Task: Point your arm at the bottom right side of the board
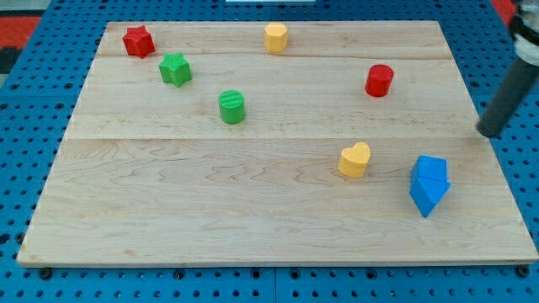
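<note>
My rod comes down from the view's upper right, and my tip [486,131] rests at the right edge of the wooden board [253,219], about mid height. Two blue blocks [429,184] sit pressed together below and to the left of my tip, a short way apart from it. A yellow heart block [354,159] lies left of the blue ones. A red cylinder [379,80] stands up and left of my tip.
A yellow block [275,37] sits at the top centre. A red star block [138,40] sits at the top left, a green star block [175,69] below it, and a green cylinder [232,107] nearer the middle. Blue pegboard [25,168] surrounds the board.
</note>
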Tool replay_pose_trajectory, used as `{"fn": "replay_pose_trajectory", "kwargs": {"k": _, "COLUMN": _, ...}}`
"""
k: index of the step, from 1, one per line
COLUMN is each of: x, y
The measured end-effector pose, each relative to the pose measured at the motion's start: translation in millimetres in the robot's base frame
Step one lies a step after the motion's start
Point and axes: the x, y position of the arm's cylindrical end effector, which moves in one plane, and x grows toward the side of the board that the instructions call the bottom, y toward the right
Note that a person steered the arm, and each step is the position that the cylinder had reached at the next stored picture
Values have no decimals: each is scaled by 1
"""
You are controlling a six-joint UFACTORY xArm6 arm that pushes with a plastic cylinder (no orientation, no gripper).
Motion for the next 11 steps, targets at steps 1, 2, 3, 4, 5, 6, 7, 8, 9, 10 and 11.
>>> {"fn": "replay_pose_trajectory", "kwargs": {"k": 1, "x": 53, "y": 27}}
{"fn": "replay_pose_trajectory", "kwargs": {"k": 2, "x": 107, "y": 8}}
{"fn": "replay_pose_trajectory", "kwargs": {"k": 3, "x": 129, "y": -81}}
{"fn": "replay_pose_trajectory", "kwargs": {"k": 4, "x": 111, "y": -153}}
{"fn": "replay_pose_trajectory", "kwargs": {"k": 5, "x": 101, "y": -154}}
{"fn": "replay_pose_trajectory", "kwargs": {"k": 6, "x": 131, "y": -161}}
{"fn": "replay_pose_trajectory", "kwargs": {"k": 7, "x": 163, "y": -146}}
{"fn": "replay_pose_trajectory", "kwargs": {"k": 8, "x": 163, "y": -91}}
{"fn": "replay_pose_trajectory", "kwargs": {"k": 9, "x": 159, "y": -71}}
{"fn": "replay_pose_trajectory", "kwargs": {"k": 10, "x": 159, "y": -71}}
{"fn": "replay_pose_trajectory", "kwargs": {"k": 11, "x": 138, "y": -72}}
